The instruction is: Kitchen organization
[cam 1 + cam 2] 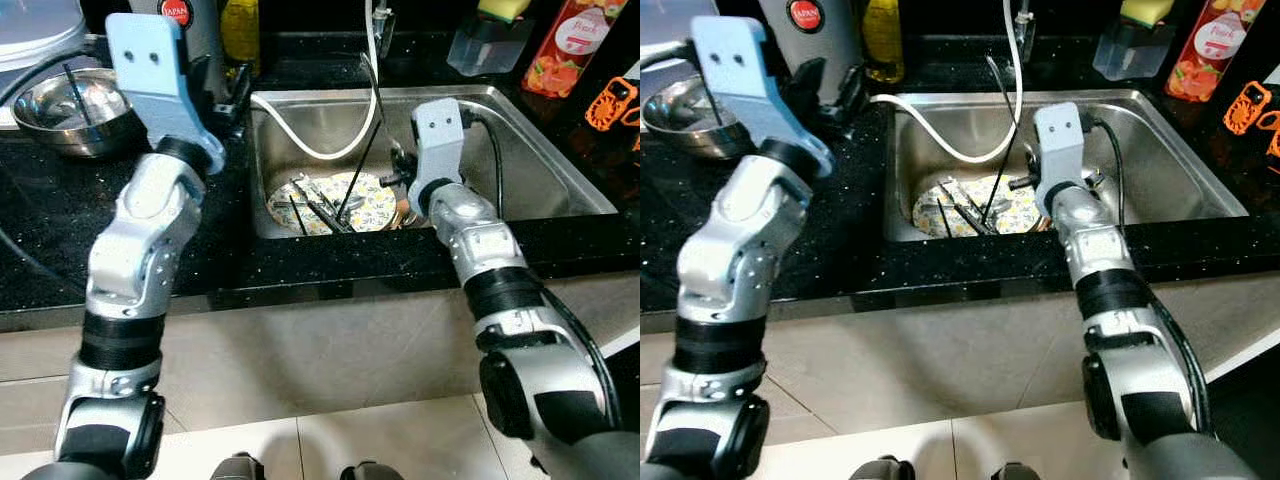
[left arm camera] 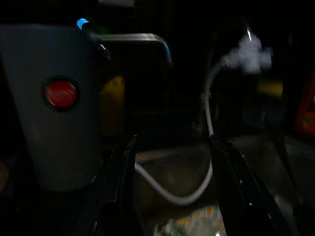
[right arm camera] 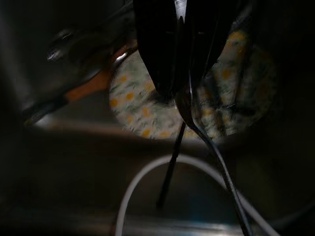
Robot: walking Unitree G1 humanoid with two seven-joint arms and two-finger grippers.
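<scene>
— What is in this kitchen?

— A black shiny counter (image 1: pixel 60 215) with a steel sink (image 1: pixel 540 160) set into it. A metal bowl (image 1: pixel 70 110) sits at the far left. A grey kettle (image 1: pixel 815 35) with a red dot stands behind the sink's left corner, and a yellow bottle (image 1: pixel 883 35) is just beside it.

— What is in the sink?

— A plate with yellow flowers (image 1: pixel 370 205) lies flat on the bottom. Dark sticks and some cutlery (image 1: pixel 320 205) lie across it. A white hose (image 1: pixel 320 150) loops down from the tap and curves over the left side.

— Where are the robot's arms?

— The left arm is bent up high, elbow low, wrist over the counter by the kettle. The left gripper (image 2: pixel 172 196) points forward and slightly up, and its two black fingers stand apart with nothing between them.

— And the other one?

— The right arm reaches forward over the sink's front edge and bends down into it. The right gripper (image 3: pixel 182 83) hangs over the plate. Its fingers are close together around a thin dark utensil (image 1: pixel 362 165) that stands up tall out of the sink.

— What else?

— An orange juice bottle (image 1: pixel 570 45) and a clear tub with a sponge (image 1: pixel 490 40) sit behind the sink on the right.
</scene>
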